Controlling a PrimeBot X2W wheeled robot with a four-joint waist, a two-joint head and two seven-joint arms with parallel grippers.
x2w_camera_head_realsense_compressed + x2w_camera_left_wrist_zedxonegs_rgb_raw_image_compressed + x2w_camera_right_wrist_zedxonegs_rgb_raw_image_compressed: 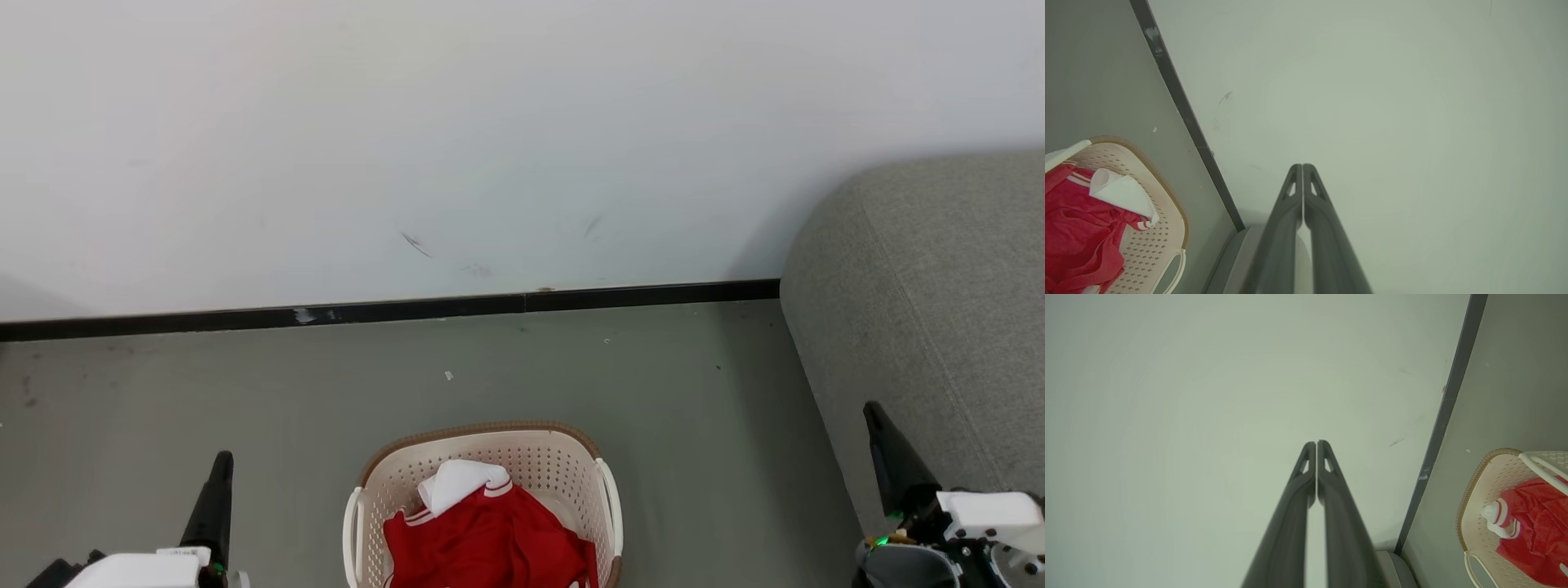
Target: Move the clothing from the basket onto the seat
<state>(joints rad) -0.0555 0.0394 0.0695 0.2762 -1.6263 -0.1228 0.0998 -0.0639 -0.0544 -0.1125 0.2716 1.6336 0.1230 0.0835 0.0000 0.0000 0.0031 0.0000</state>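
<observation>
1. Red soft-fabric clothing with a white collar and thin red-and-white striped trim lies bunched inside the cream plastic laundry basket. It has rows of small holes, a brown woven-look rim and white side handles.
2. That basket stands on the grey floor at the bottom centre of my head view, its lower part cut off by the frame edge.
3. The big grey woven-fabric upholstered seat, rounded at its corner, takes the right side of the head view. It is apart from the basket, with bare floor between them.
4. My left gripper rises from the bottom centre of my left wrist view. Its two long dark fingers are clenched tip to tip with nothing between them, and the basket and clothing are at the lower left, well apart.
5. My right gripper is clenched the same way in my right wrist view, with the basket at the lower right.
6. A white wall with faint dark scuffs fills the upper half of the head view. A black skirting strip runs along its foot.
</observation>
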